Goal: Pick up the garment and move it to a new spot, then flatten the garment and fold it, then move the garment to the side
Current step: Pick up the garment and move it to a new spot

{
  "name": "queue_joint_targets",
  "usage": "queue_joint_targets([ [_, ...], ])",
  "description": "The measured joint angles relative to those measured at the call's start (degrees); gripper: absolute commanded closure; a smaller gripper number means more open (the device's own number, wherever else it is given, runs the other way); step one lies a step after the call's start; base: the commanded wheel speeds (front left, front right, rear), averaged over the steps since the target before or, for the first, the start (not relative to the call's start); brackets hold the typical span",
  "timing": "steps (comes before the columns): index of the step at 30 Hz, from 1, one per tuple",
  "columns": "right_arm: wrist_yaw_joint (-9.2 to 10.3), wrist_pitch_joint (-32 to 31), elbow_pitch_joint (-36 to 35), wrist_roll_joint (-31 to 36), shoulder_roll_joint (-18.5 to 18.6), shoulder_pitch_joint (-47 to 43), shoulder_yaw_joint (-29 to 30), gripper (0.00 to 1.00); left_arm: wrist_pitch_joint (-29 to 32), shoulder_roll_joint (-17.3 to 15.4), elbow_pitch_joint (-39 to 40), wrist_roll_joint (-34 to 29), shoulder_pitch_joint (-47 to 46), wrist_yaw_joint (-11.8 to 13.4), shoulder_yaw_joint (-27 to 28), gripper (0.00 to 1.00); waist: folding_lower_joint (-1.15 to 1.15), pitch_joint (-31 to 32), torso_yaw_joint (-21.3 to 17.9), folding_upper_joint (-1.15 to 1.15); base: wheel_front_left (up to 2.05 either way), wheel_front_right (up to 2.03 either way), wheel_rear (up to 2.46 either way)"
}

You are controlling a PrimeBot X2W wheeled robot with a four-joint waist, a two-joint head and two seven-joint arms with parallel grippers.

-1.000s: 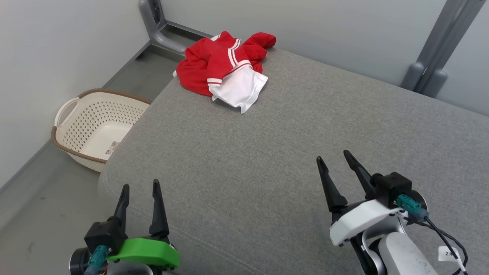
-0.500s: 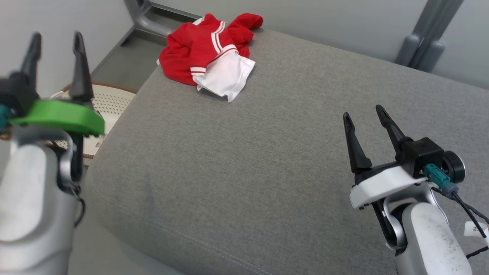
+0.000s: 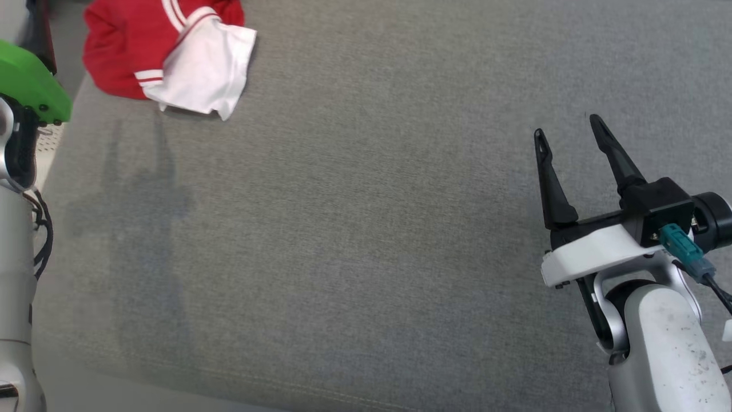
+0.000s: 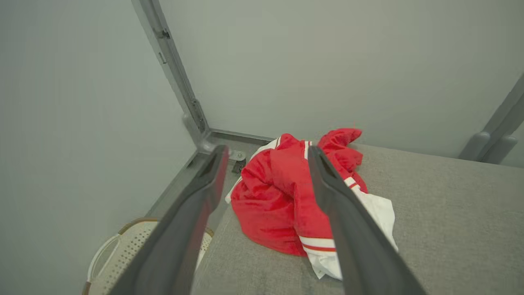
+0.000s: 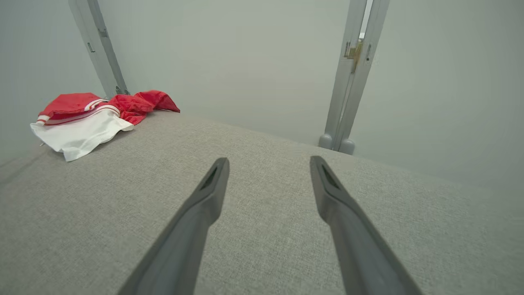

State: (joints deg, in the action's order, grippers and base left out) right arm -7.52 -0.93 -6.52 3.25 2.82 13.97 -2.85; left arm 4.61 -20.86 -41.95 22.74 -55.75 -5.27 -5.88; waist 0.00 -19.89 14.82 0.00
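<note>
- Left gripper (image 4: 267,149) is hovering with its two fingers spread wide and nothing between them, pointing straight at the garment (image 4: 278,205).
- The garment is lying in a crumpled red-and-white heap ahead of and below those fingertips, at the far corner of the grey cushion (image 3: 366,229). Its red bulk is sitting right at the cushion's edge, and a basket (image 4: 123,250) is standing on the floor below and to the left of the fingers.
- Right gripper (image 3: 567,127) is hanging likewise spread and empty above bare cushion, with the garment well off to its left and farther out.
- The step in hand is looking like the first pick-up, and the left arm is looking the better placed for it.
- A good grasp is probably calling for a descent onto the raised red fold lined up between the fingers, not the thin white hem to their right, so that several layers are getting pinched together.
- Closing too near the edge is risking a nudge that sends the heap off toward the basket, so approaching from the cushion side is looking safer.
- The loose white part is likely to be trailing, so a generous lift is seeming wise.
</note>
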Motion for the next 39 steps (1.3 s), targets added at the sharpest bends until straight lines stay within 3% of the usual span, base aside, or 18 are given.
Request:
queue_joint_targets([
  [10,0.0,-0.5,-2.4,0.8,0.0,1.2,2.0,0.0,2.9,1.0,-10.9,2.9,-0.5,-1.9,-4.4,0.0,0.0,-9.4,-5.6,0.0,0.0,0.0,0.0],
  [16,0.0,-0.6,-2.5,0.9,0.0,1.7,2.1,0.0,-1.9,-1.1,-16.4,2.6,-3.4,1.9,-2.9,0.0,0.01,-12.1,-7.5,0.0,0.0,0.0,0.0],
  [17,0.0,-0.6,-2.4,0.9,0.0,1.7,2.0,0.0,-2.5,-1.2,-17.4,2.6,-3.9,2.2,-2.9,0.05,0.0,-12.3,-7.7,0.0,0.0,0.0,0.0],
  [18,0.0,-0.6,-2.3,0.9,0.0,1.7,2.0,0.0,-3.0,-1.3,-18.3,2.6,-4.2,2.2,-2.9,0.52,0.0,-12.3,-7.9,0.0,0.0,0.0,0.0],
  [19,0.0,-0.6,-2.1,0.9,0.0,1.7,2.0,0.0,-3.3,-1.4,-19.0,2.6,-4.5,2.2,-3.0,0.77,0.0,-12.3,-8.0,0.0,0.0,0.0,0.0],
  [21,0.0,-0.4,-1.5,0.7,0.0,1.7,1.9,0.0,-4.3,-1.5,-20.6,2.7,-5.0,1.7,-3.0,1.0,0.0,-11.8,-8.1,0.0,0.0,0.0,0.0],
  [35,0.0,4.7,6.9,-4.0,0.0,-0.3,3.2,0.0,-11.2,-2.5,-20.7,-0.8,-9.6,-1.7,-9.6,1.0,0.0,-1.9,-8.8,0.0,0.0,0.0,0.0],
  [39,0.0,6.3,9.9,-6.2,0.0,-2.6,3.5,0.0,-10.4,-0.5,-19.1,-2.2,-12.8,-1.8,-13.0,1.0,0.0,2.4,-9.6,0.0,0.0,0.0,0.0],
])
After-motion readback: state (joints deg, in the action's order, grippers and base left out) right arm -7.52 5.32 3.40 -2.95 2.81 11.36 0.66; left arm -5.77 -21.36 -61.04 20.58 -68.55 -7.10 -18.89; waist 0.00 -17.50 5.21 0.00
